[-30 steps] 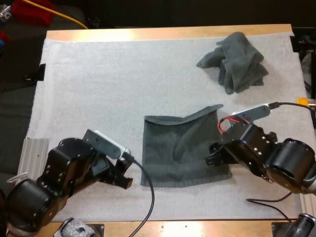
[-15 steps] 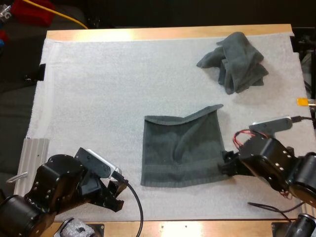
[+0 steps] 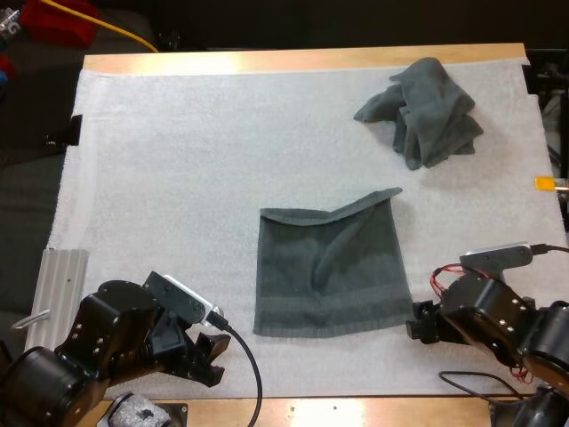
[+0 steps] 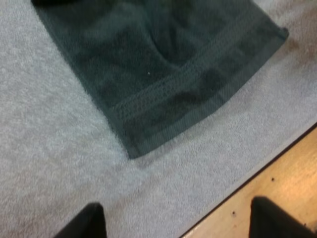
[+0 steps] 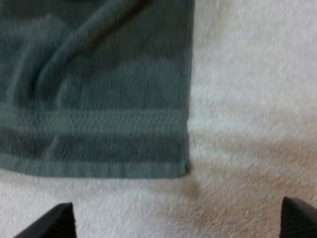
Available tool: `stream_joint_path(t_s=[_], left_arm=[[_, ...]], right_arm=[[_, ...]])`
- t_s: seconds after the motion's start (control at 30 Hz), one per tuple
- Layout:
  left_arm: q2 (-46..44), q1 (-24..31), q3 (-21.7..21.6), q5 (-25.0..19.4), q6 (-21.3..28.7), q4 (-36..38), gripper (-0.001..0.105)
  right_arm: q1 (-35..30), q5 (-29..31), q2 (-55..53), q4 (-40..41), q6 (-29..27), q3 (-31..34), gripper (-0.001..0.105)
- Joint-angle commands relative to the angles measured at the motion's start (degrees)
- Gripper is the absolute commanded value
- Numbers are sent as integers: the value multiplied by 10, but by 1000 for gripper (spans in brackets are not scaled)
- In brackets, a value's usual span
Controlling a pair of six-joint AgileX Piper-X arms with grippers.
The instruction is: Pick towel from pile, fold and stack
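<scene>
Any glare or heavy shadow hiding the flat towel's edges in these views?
High view: even light, no glare, the flat towel stands out dark against the white mat. Left wrist view: only a faint shadow beside its corner. Right wrist view: a faint shadow below its hem, edge plain.

The mat [image 3: 196, 160] covers the tabletop [image 3: 293, 60]. A flat towel [image 3: 329, 276] lies on the mat's near middle, and a crumpled towel [image 3: 425, 111] lies far right, well apart. The left gripper [image 3: 212, 358] is raised high near the flat towel's near-left corner. The right gripper [image 3: 415, 322] is raised high near its near-right corner.
</scene>
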Motion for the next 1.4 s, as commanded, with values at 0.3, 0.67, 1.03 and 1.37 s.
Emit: stream_joint_path(t_s=[0.3, 0.67, 1.03, 1.37], left_arm=[[-4, 0, 0, -16, -1, -2, 59], [-4, 0, 0, -15, -1, -2, 59], [-4, 0, 0, -7, -1, -2, 59], [-4, 0, 0, -6, -1, -2, 59]], right_arm=[[-47, -68, -4, -84, 4, 83, 78], [-173, -238, -4, -209, 8, 208, 78], [-255, -359, -4, -389, 76, 323, 78], [-272, -405, 1, -530, 160, 399, 78]])
